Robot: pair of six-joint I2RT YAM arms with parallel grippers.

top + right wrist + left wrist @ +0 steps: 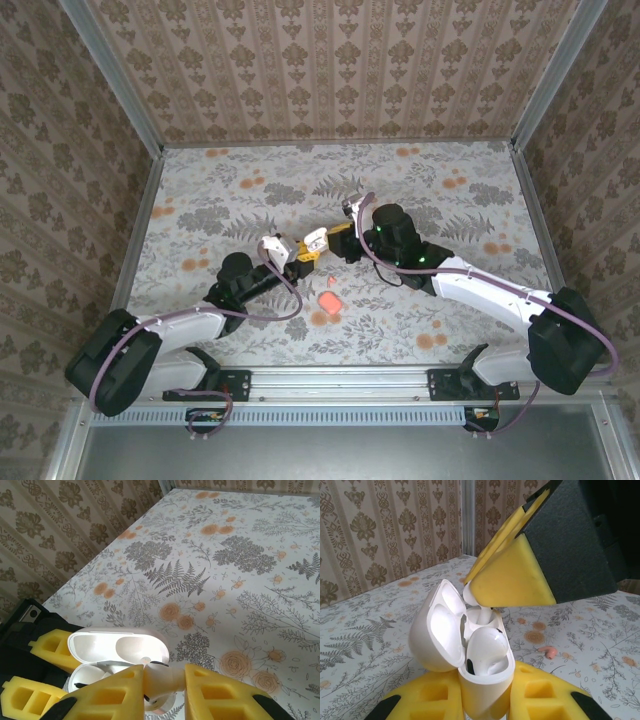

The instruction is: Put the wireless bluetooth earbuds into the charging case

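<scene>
charging case (pixel 485 690): white | earbud (pixel 162 680): white | hand pads (pixel 520 575): yellow with black | surface (pixel 200 200): grey ferns, orange flowers | walls (pixel 350 70): beige damask pattern

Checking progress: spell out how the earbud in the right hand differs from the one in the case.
The held earbud is pinched in the right hand above the case, its stem only dipping in; the seated earbud lies fully down in its slot. The held earbud is mostly hidden by fingers; the seated earbud's head is in plain sight. Both are glossy white.
</scene>
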